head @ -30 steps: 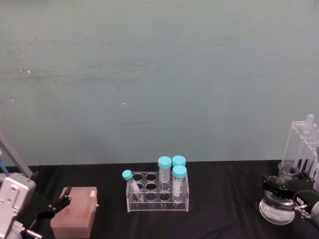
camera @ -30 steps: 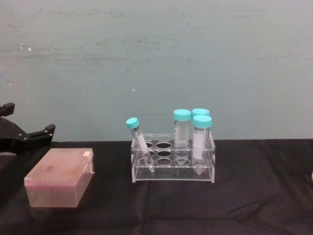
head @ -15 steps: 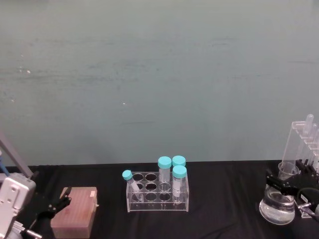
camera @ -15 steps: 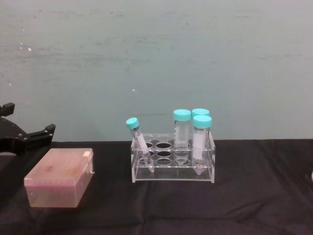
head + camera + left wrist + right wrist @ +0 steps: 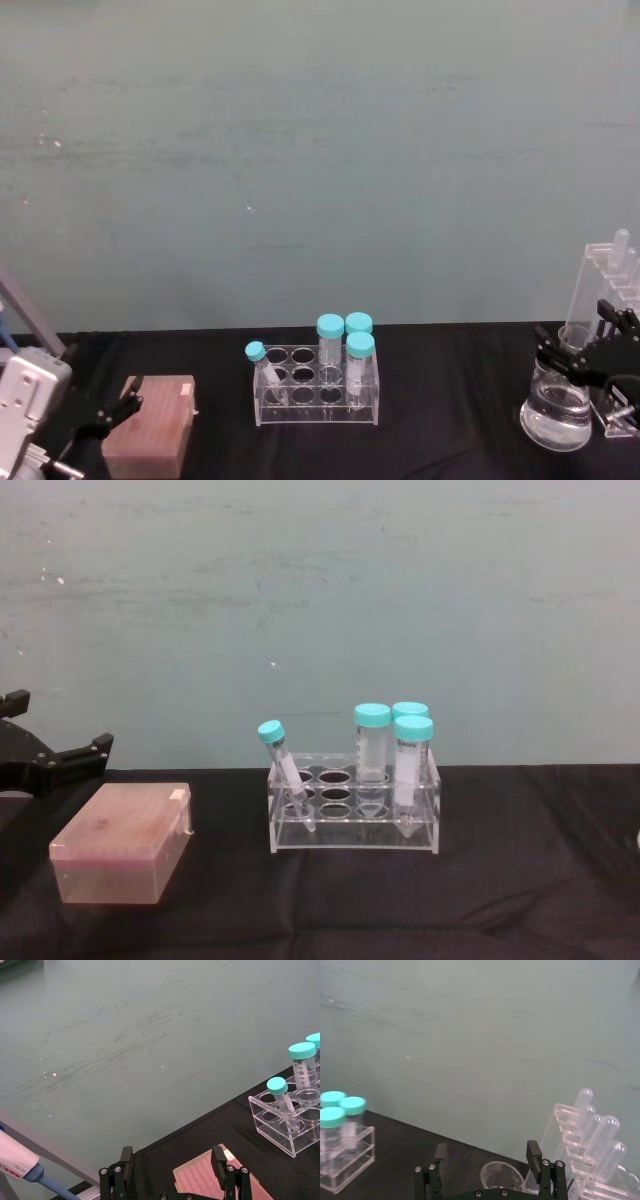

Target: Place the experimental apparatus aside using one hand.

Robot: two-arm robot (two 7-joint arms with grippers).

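Flask beside open right gripper — head view

Backdrop: one plain teal-green wall, matte, marked with faint horizontal scuffs and a few small pale specks. Work surface: table draped in black cloth, lightly creased, meeting the wall along a straight edge. Lighting: even, diffuse.

Black, seemingly screw-studded right hand
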